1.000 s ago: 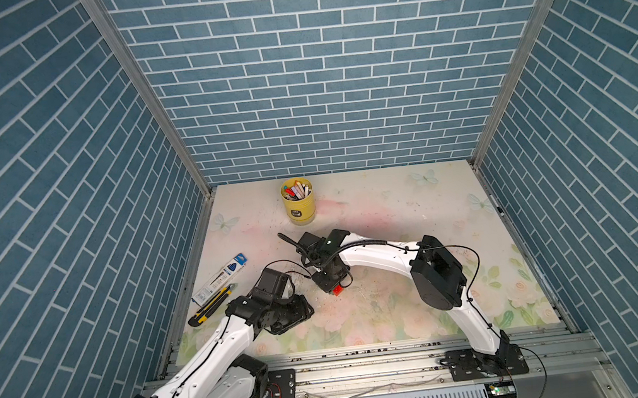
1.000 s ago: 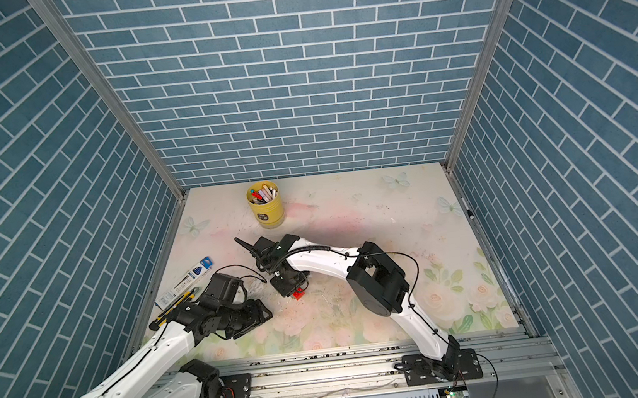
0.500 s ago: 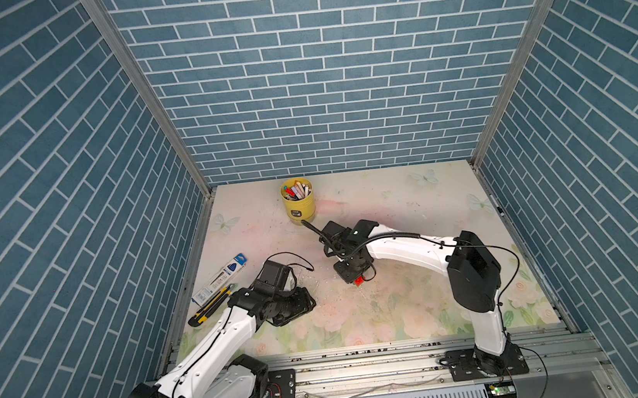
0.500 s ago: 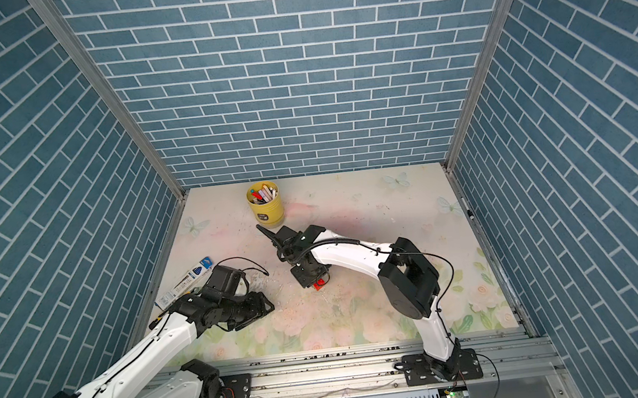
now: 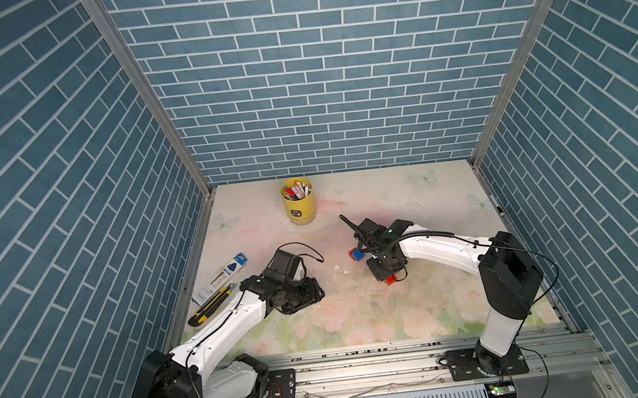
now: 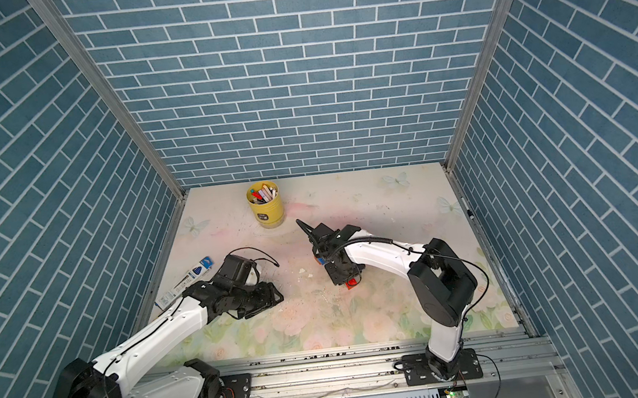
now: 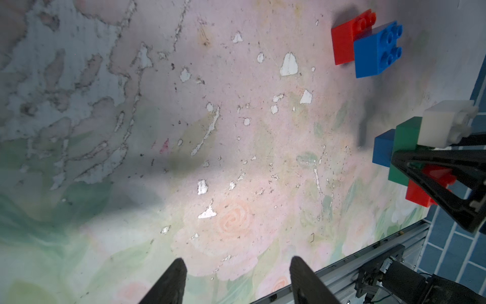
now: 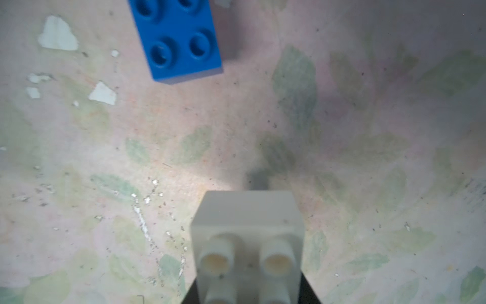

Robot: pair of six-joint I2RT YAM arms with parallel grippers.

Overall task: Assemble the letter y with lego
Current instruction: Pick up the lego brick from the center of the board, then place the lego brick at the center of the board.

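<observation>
Right claw (image 5: 385, 273) is squeezed tight on a half-made letter y (image 7: 407, 144). A white brick (image 7: 444, 126), a green bar (image 7: 405, 133), a blue brick (image 7: 382, 151) and a red brick (image 7: 416, 196) are stuck together. This piece is near the middle of the desk (image 5: 362, 316), a little to the right, and looks lifted a bit. The green bar seems to run far to near. Its white end is far, its red end is near, and the bumps face up. Left claw (image 7: 238, 260) is apart and holds nothing. Left to do, I think: add the tail. That red and blue pair (image 5: 356, 253) lies on the desk just left of the held piece, a bit farther back, bumps up.
</observation>
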